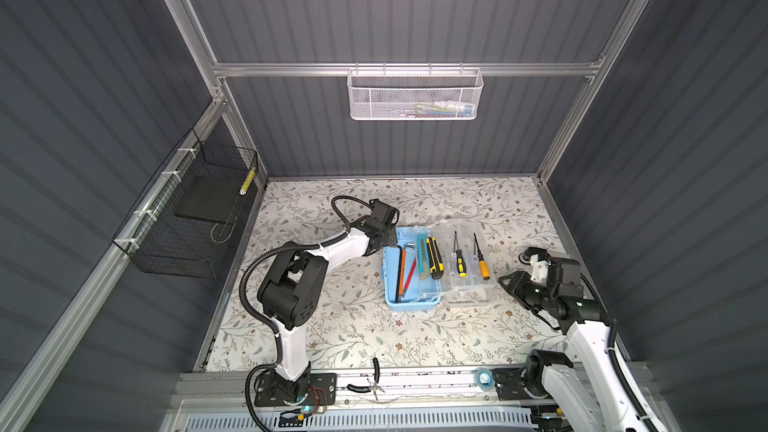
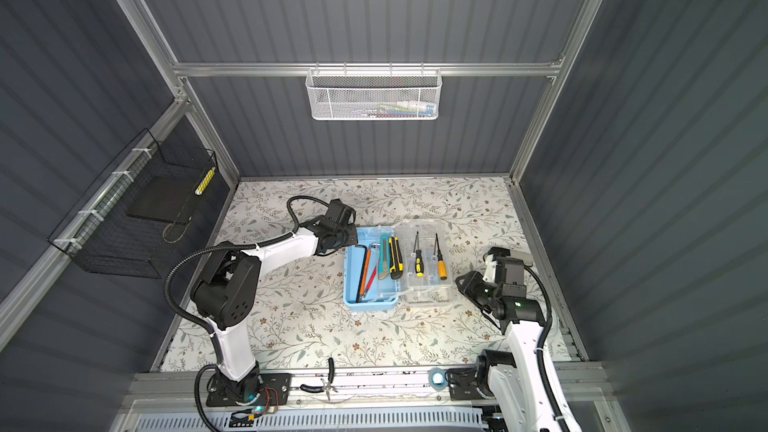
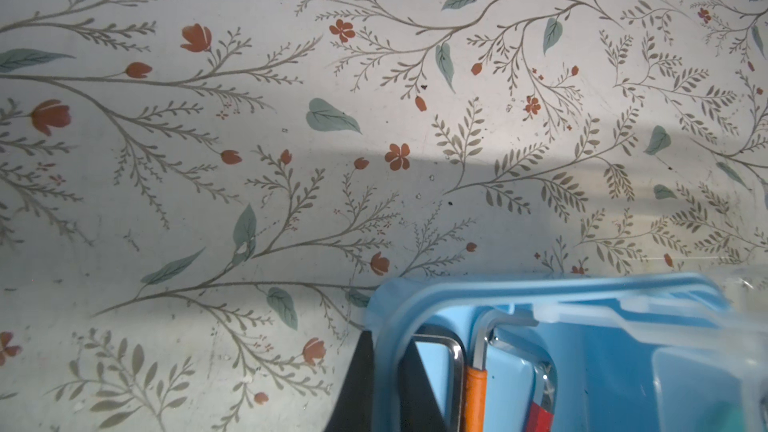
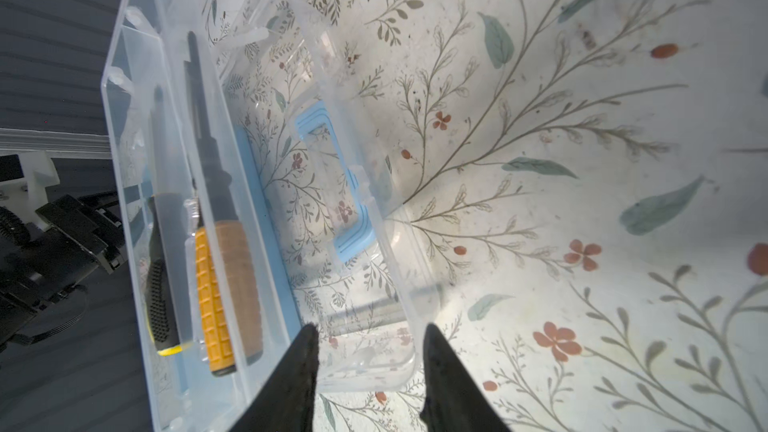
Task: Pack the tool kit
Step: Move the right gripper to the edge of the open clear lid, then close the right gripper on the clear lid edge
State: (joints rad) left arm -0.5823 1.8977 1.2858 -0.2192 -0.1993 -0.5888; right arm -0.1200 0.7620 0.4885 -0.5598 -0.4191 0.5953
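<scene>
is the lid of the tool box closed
No, the clear lid lies folded open beside the blue tray, with two screwdrivers resting on it.

The small rectangular light-blue plastic box [image 1: 411,306] lies open near the middle of the floral-patterned tabletop [image 1: 353,326]; its clear plastic lid [image 1: 465,297] lies folded out to the right, touching it; in the box, the slim metal hex keys [image 1: 400,268] lie at the left, the teal utility knife [image 1: 422,261] and yellow-black utility knife [image 1: 434,259] side by side at the right; on the lid lie the yellow-black-handled screwdriver [image 1: 459,259] and, right of it, the orange-handled screwdriver [image 1: 481,263]; the left gripper [image 3: 384,367] sits at the box's far left corner, the wall between its fingers; the right gripper [image 4: 370,338] sits at the lid's right edge; behind, on the back wall, hangs the white mesh basket [image 1: 415,95]; on the left wall, the black wire basket [image 1: 183,234].
</scene>
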